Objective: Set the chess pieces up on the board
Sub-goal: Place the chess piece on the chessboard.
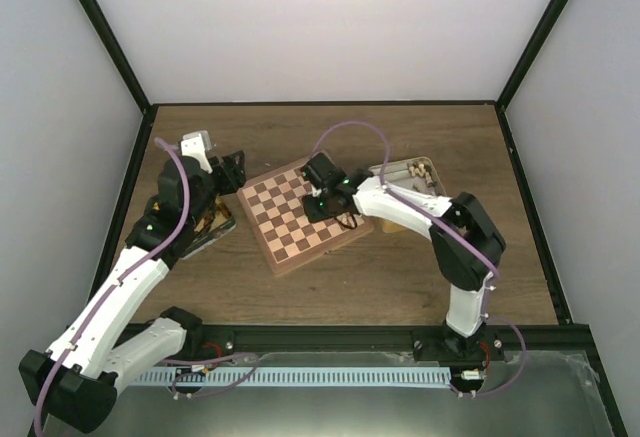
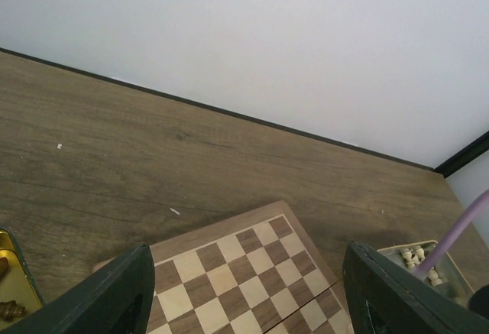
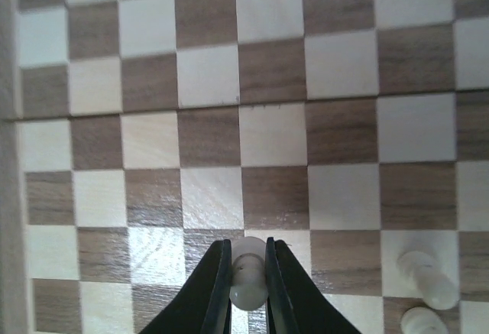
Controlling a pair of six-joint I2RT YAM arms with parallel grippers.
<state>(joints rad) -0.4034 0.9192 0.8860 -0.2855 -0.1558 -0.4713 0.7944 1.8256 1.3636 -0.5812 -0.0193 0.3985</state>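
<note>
The board lies tilted at the table's middle; it also shows in the left wrist view and fills the right wrist view. My right gripper is shut on a pale cream chess piece, held just over the board's right side. Two more pale pieces stand on the board to its right. My left gripper is open and empty, hovering off the board's far left corner; its fingers frame the far right corner in its view.
A tin with pale pieces sits right of the board, also seen in the left wrist view. A gold tin with dark pieces lies left of the board, under my left arm.
</note>
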